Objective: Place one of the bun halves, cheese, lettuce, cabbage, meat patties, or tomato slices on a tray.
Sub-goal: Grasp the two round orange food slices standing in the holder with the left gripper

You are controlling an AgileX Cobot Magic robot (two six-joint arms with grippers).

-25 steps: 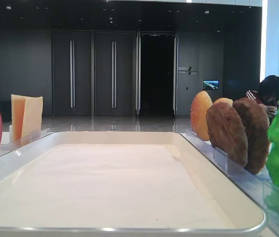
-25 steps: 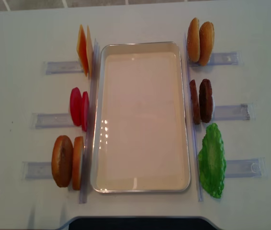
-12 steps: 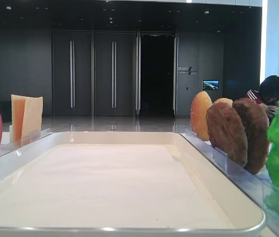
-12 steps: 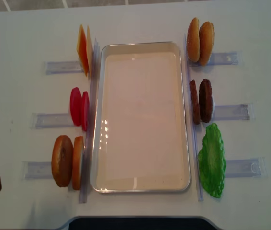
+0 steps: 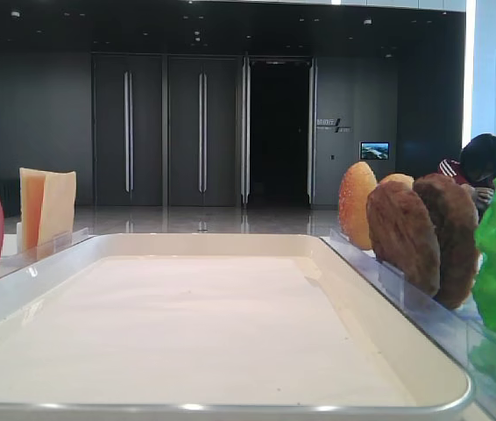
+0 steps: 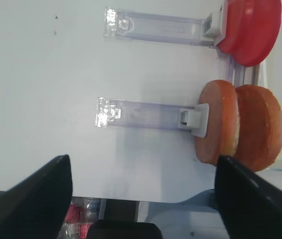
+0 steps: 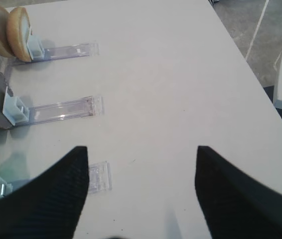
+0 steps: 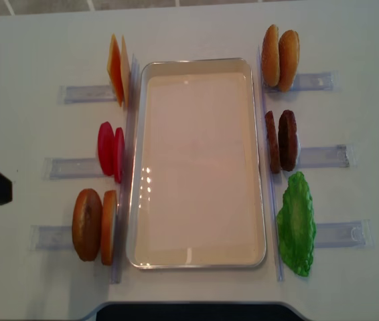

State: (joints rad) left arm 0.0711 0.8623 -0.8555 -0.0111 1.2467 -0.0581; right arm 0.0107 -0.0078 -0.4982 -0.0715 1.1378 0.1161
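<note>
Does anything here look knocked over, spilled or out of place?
Nothing stands out. The tray is bare, and the cheese, tomato slices, meat patties and lettuce stand upright in holders beside it.

Tray [image 8: 199, 257] sits mid-table. Left of it, far to near: cheese [image 8: 118, 69], tomato slices [image 8: 110, 150], bun halves [image 8: 94, 225], each upright in a clear holder [image 8: 82, 93]. Right of it, far to near: second bun pair [image 8: 280, 57], meat patties [image 8: 281, 140], lettuce [image 8: 296, 224].

white tray [image 8: 199, 67] bare; ingredients apparently upright alongside.
</note>
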